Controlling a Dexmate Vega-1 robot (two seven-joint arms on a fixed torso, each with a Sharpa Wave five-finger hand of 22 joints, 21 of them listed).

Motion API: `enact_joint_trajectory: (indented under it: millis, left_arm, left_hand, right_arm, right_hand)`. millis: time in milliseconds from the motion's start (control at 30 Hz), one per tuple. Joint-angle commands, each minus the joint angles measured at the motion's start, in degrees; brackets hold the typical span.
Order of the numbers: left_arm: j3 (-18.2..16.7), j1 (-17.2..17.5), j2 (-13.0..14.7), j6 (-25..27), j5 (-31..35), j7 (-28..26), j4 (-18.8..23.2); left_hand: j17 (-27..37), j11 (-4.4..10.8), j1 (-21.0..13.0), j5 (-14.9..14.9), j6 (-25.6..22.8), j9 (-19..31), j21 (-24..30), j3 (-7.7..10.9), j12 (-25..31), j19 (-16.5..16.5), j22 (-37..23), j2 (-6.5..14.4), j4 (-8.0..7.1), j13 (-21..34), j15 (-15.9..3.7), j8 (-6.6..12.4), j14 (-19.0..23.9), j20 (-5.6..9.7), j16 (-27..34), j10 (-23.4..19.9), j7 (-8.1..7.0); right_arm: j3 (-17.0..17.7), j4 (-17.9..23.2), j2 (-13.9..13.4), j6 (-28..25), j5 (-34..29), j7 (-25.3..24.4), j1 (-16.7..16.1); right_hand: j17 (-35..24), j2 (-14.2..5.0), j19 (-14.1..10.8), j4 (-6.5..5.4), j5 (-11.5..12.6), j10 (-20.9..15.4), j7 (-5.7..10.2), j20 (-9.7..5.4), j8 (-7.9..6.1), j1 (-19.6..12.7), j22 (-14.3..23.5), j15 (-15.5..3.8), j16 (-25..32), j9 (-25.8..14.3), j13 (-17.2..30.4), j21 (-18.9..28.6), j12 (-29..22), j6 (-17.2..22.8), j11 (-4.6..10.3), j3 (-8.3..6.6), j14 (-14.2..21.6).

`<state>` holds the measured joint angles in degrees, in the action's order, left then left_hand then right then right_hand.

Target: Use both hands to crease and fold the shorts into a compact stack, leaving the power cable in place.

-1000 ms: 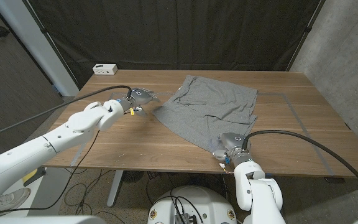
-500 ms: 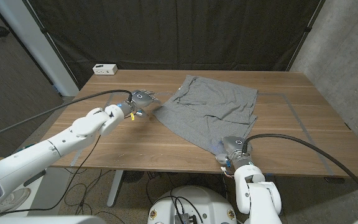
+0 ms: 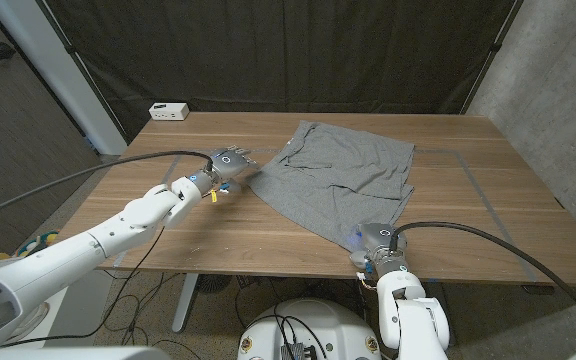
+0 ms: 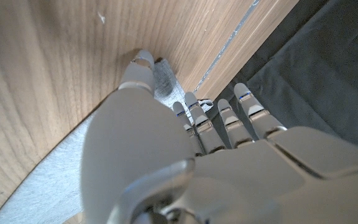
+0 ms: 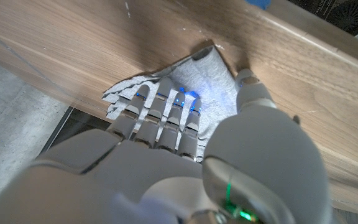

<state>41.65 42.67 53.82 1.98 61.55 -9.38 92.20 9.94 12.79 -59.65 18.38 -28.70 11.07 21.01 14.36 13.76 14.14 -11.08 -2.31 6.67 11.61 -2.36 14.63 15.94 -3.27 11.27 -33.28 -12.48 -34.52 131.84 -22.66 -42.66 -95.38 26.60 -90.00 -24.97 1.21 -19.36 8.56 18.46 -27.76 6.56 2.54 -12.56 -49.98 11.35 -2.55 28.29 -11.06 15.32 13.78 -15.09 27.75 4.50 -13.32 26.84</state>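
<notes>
**Both hands at neighbouring corners of the shorts, grasp not set yet**

The shorts [image 3: 340, 182] lie spread out, turned at an angle, on the right-centre of the table [image 3: 218, 225]; waistband toward the far edge, one leg corner reaching the near edge.

Left hand [image 3: 230, 162] is at the shorts' left corner. In the left wrist view its fingers [image 4: 224, 121] are extended and apart, thumb tip down next to a bit of grey fabric. Looks open, nothing held as far as I can tell.

Right hand [image 3: 370, 240] sits over the near corner. In the right wrist view its fingers [image 5: 166, 112] are laid over the cloth, thumb beside the hem. Can't tell whether it's pinching fabric or just pressing it.

Doing this step well, my read:
- Get a real pinch on both corners before lifting. Thumb under the hem, fingers on top.
- Slide the thumb in low; the fabric is thin and flat to the wood, so it'll likely bunch if pushed.
- Move both hands together, or the fold line will skew.
- Risk: near corner is at the table edge, so a drag toward the robot could pull cloth off.

White box [image 3: 169, 111] at the far-left corner is well apart from the shorts. I can't make out the power cable on the table.
</notes>
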Motion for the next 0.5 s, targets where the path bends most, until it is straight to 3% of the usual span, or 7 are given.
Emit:
enact_joint_trajectory:
  millis: [33,233,333,367,400,467,500]
  left_arm:
    - [2.7,-2.1,-2.4,-0.5,0.3,-11.2,-4.9]
    - [4.1,-4.0,-4.0,-1.9,-2.0,-9.6,-7.1]
    - [4.7,-5.1,-5.1,-3.1,-3.8,-8.7,-8.7]
    - [5.0,-5.5,-5.4,-3.4,-4.2,-8.6,-9.2]
    - [5.3,-5.8,-5.7,-3.6,-4.3,-8.4,-9.5]
    - [5.8,-6.4,-6.1,-3.9,-4.5,-8.5,-10.2]
    - [6.1,-6.7,-6.4,-4.1,-4.7,-8.7,-10.6]
  left_hand:
    - [0.2,-0.08,0.3,-0.2,-0.9,0.3,0.7,-0.31,0.3,0.8,-0.3,1.2,-0.54,0.3,-7.85,0.30,1.1,0.32,0.7,-1.0,-0.04]
    - [0.3,-0.09,0.7,-0.3,-1.2,0.2,0.7,-0.54,0.2,0.8,-0.4,2.4,-1.12,0.3,-8.15,0.18,2.1,0.02,0.9,-1.6,-0.08]
    - [0.5,-0.07,1.3,-0.2,-1.5,0.1,0.8,-0.20,-0.2,0.9,-0.6,4.8,-2.18,0.2,-8.68,-0.11,2.8,-0.28,0.8,-1.7,-0.10]
    - [0.5,-0.09,1.2,-0.1,-2.1,0.2,0.9,0.13,-0.2,0.8,-0.6,6.0,-2.43,0.2,-8.67,-0.02,3.0,-0.44,0.7,-2.3,-0.12]
    - [0.3,-0.07,1.0,-0.1,-3.5,0.2,1.0,0.25,-0.2,0.9,-0.7,6.7,-2.43,0.2,-8.56,0.28,3.4,-0.48,0.4,-3.5,-0.06]
    - [0.1,-0.02,-0.4,-0.6,-9.9,0.2,1.3,0.39,0.3,0.9,-0.8,8.0,-1.49,0.2,-8.63,1.70,4.4,-0.07,-0.4,-9.4,-0.13]
    - [0.2,-0.02,-0.7,-0.7,-11.1,0.2,1.4,0.52,-0.1,1.1,-0.8,8.5,-1.31,0.0,-8.79,1.79,5.4,0.01,-0.2,-9.7,-0.09]
  right_arm:
    - [0.8,-2.9,-0.9,-0.6,1.8,-0.3,1.6]
    - [0.8,-2.8,-1.5,-0.8,3.6,-1.1,2.4]
    - [1.0,-2.7,-2.2,-0.6,4.8,-1.5,2.9]
    - [1.0,-2.7,-2.3,-0.7,5.2,-1.4,3.1]
    - [0.9,-2.7,-2.4,-0.8,5.4,-1.3,3.3]
    - [1.0,-2.6,-2.7,-0.8,6.5,-1.9,3.5]
    - [1.0,-2.5,-3.0,-0.7,7.0,-2.4,3.6]
  right_hand:
    - [-1.2,-0.55,-0.7,0.14,0.5,-0.8,0.35,-0.81,-0.18,-2.0,0.1,-9.09,1.1,-0.2,0.3,0.5,-0.8,1.2,0.38,0.38,0.9]
    - [-2.6,-2.08,-1.4,0.20,0.8,-1.9,0.68,-1.00,-0.40,-4.2,0.1,-9.49,2.3,-0.2,0.6,0.9,-1.4,2.5,1.02,0.16,1.6]
    - [-3.2,-2.80,-1.9,0.10,0.9,-2.7,1.05,-1.09,-0.85,-4.9,0.2,-9.64,3.0,-0.2,0.7,1.1,-1.8,4.1,1.29,0.11,2.4]
    - [-3.5,-3.37,-2.0,0.02,0.9,-4.6,1.55,-1.10,-1.47,-5.6,0.2,-9.67,3.2,-0.2,0.8,1.2,-2.6,6.2,1.90,0.07,2.6]
    - [-3.7,-3.74,-2.3,-0.01,0.9,-5.8,1.76,-1.24,-1.94,-5.9,0.2,-9.65,3.4,-0.2,0.9,1.4,-3.1,7.9,2.07,0.00,3.3]
    - [-4.3,-4.79,-2.6,-0.15,0.9,-9.0,2.34,-1.43,-2.97,-6.9,0.2,-9.87,4.3,-0.1,1.1,1.6,-4.5,12.0,3.86,-0.09,5.2]
    - [-4.6,-4.98,-2.7,-0.11,0.8,-10.0,2.47,-1.53,-3.08,-7.2,0.2,-9.98,4.7,0.0,1.2,1.6,-4.9,12.7,3.92,-0.05,5.7]
